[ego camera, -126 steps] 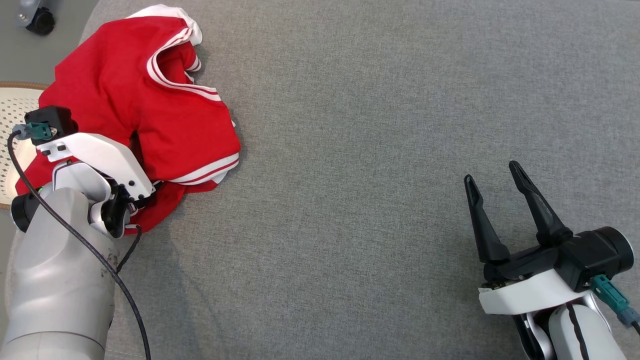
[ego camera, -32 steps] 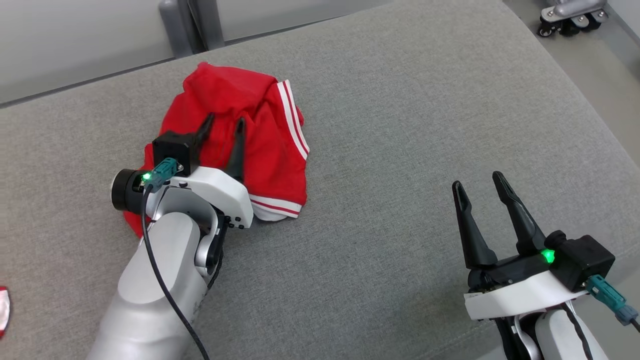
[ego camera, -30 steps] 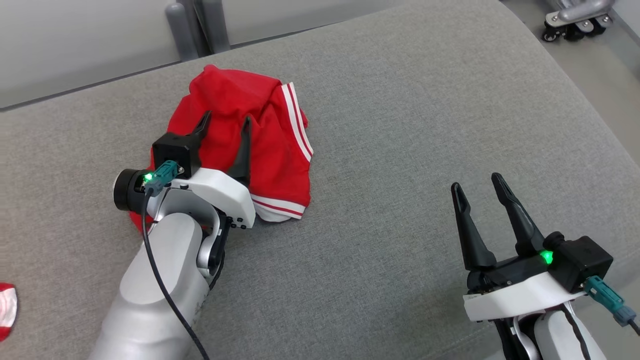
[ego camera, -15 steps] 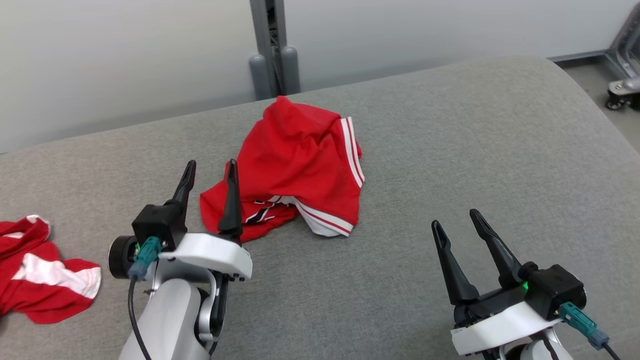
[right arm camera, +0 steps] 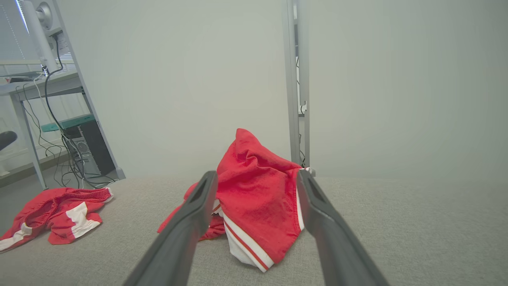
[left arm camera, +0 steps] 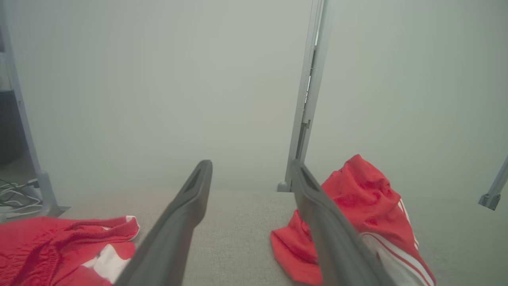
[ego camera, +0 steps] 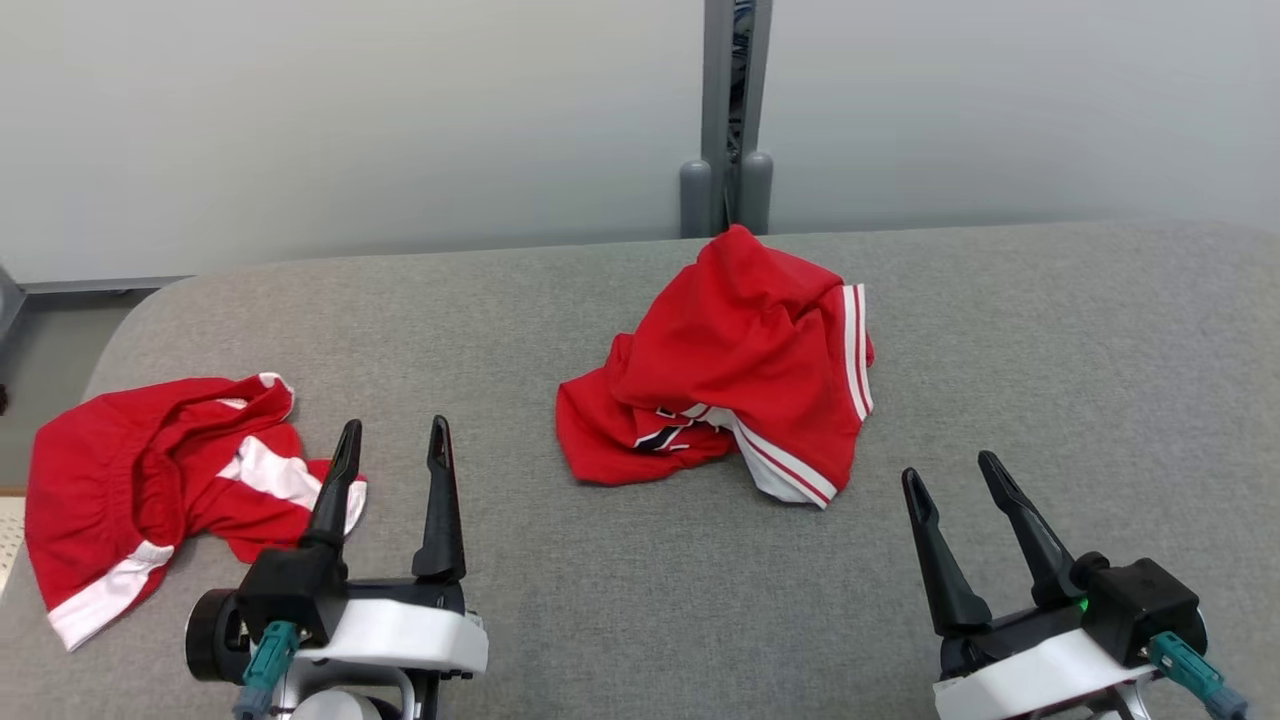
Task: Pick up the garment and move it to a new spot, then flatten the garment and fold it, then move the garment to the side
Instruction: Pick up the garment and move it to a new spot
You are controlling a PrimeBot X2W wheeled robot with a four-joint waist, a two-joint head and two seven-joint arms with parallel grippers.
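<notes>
Under everything, a broad grey cushion (ego camera: 1000, 330) of coarse woven cloth, flat, rounded at the far-left corner. Behind, a pale plain wall with one thin metal post (ego camera: 722, 100).

Next in size, the garment (ego camera: 740, 370): red, soft and thin, bunched into a loose heap with a raised peak at the far side. Lies about in the middle of the cushion, just below the post in the head view. Carries a double white stripe along the right edge and a white hem at the near-right corner. No clear long axis in such a heap; seems widest on a slant from near left to far right. Not yet flattened.

Decisive for the coming move: sits ahead of both grippers and between them, apart from each. Appears straight ahead between the fingers in the right wrist view, but off to the right in the left wrist view. Judged therefore a little nearer to the right gripper (ego camera: 949, 467), with the striped hem as the closest part.

At the far left, a second red cloth (ego camera: 150, 480) with white patches, also crumpled, near the left gripper (ego camera: 394, 425).

Smallest, the two grippers, low in the head view: long dark tapered fingers, matte and hard, on white housings. Both spread apart, pinching nothing, touching no cloth.
</notes>
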